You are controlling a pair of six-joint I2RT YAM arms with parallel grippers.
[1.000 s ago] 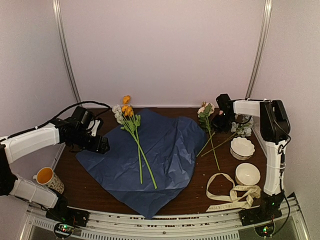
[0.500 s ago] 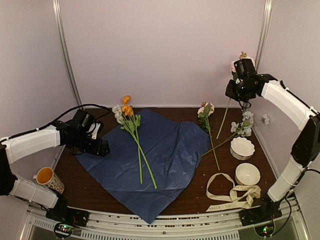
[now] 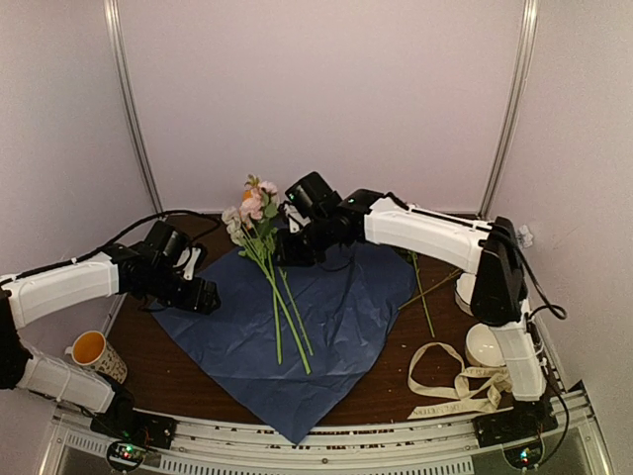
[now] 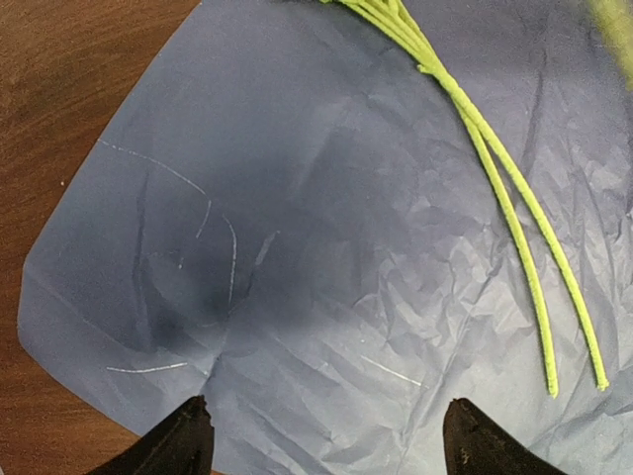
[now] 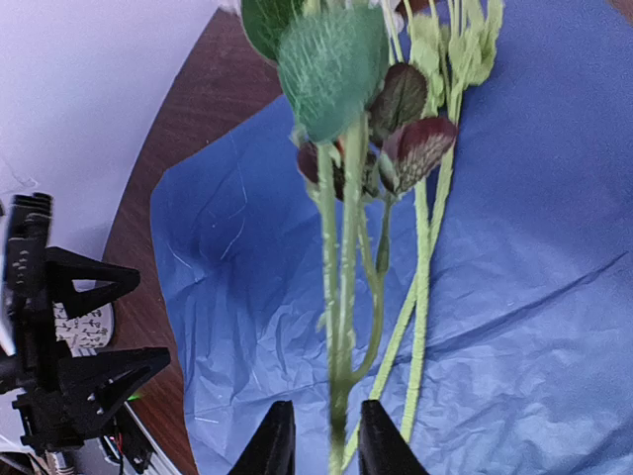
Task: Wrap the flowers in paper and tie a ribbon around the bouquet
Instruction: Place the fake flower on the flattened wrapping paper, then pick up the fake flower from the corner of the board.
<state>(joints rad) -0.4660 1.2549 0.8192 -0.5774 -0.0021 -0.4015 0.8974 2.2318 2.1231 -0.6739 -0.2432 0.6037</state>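
Observation:
The blue paper [image 3: 336,307] lies spread on the table. Two flowers lie on it, their green stems [image 3: 280,312] pointing toward me. My right gripper [image 3: 287,249] reaches across over them with a pink-bloomed flower [image 3: 255,201]. In the right wrist view its stem [image 5: 341,297] runs between the fingers, which stand slightly apart with a gap on each side. My left gripper [image 3: 203,292] hangs open just above the paper's left corner [image 4: 297,228], nothing between its fingertips. The ribbon [image 3: 460,386] lies loose at the front right. No bouquet shows.
More flower stems [image 3: 423,292] lie on the table right of the paper. A white bowl [image 3: 490,346] sits beside the ribbon, and the right arm partly hides another [image 3: 461,289]. An orange-filled mug [image 3: 94,352] stands at the front left.
My right arm swung from high at the far right across to the paper, carrying the pink flower, and its jaws have parted a little. The left arm barely moved.

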